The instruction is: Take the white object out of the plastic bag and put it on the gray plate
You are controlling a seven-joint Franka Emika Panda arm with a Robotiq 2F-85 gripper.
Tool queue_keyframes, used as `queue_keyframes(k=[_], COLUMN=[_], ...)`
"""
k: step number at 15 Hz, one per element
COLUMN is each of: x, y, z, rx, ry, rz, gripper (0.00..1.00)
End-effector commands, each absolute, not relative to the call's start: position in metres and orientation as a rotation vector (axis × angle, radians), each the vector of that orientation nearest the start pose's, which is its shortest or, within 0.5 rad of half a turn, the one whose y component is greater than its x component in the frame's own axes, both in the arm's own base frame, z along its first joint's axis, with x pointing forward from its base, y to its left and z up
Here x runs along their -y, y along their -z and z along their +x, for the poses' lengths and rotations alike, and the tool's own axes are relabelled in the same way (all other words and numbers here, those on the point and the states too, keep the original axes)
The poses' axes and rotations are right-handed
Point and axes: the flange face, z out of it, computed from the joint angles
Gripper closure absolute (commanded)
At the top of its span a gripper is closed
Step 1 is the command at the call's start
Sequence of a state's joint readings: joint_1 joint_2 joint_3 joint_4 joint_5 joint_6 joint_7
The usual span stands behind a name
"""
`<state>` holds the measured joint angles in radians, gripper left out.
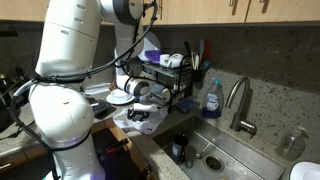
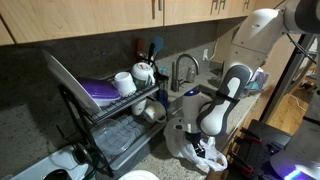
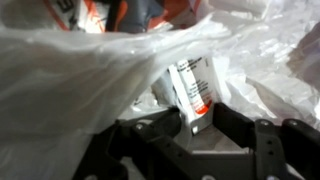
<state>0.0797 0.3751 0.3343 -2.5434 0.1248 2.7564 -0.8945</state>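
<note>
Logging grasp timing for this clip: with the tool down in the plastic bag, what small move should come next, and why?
Probably close the tool on the white object. In the wrist view its lower end sits between the jaws, with the plastic bag bunched around it; whether it is already gripped is unclear, so a firm grip should precede lifting.

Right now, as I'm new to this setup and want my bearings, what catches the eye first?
The bulky white arm fills the foreground beside the sink. In the wrist view, a crumpled plastic bag fills the frame, with a white red-printed object inside it, just above the pincer.
</note>
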Motion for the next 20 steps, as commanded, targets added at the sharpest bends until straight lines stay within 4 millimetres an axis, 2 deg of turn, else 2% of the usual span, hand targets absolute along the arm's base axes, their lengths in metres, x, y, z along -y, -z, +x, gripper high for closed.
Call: queue_keyframes(k=[1, 3, 5, 11, 13, 14, 16, 17, 18, 20], x=[-0.18, -0.181, -0.181, -0.185, -0.188, -0.189, -0.191, -0.192, -0.193, -0.193], y=[-0.124, -0.13, -0.139, -0.168, -0.177, -0.178, -0.177, -0.177, -0.175, -0.175], z=[0.383, 0.383, 0.383, 0.386, 0.386, 0.386, 0.386, 0.384, 0.382, 0.379], rx=[1.6, 1.609, 1.629, 1.692, 1.717, 1.738, 1.763, 1.771, 1.782, 1.799], ry=[-0.169, -0.169, -0.163, -0.109, -0.087, -0.088, -0.109, -0.114, -0.118, -0.12], rz=[-2.494, -2.505, -2.518, -2.571, -2.585, -2.581, -2.573, -2.574, -2.569, -2.568], gripper=[0.88, 0.98, 1.0, 0.94, 0.95, 0.69, 0.68, 0.86, 0.88, 0.98])
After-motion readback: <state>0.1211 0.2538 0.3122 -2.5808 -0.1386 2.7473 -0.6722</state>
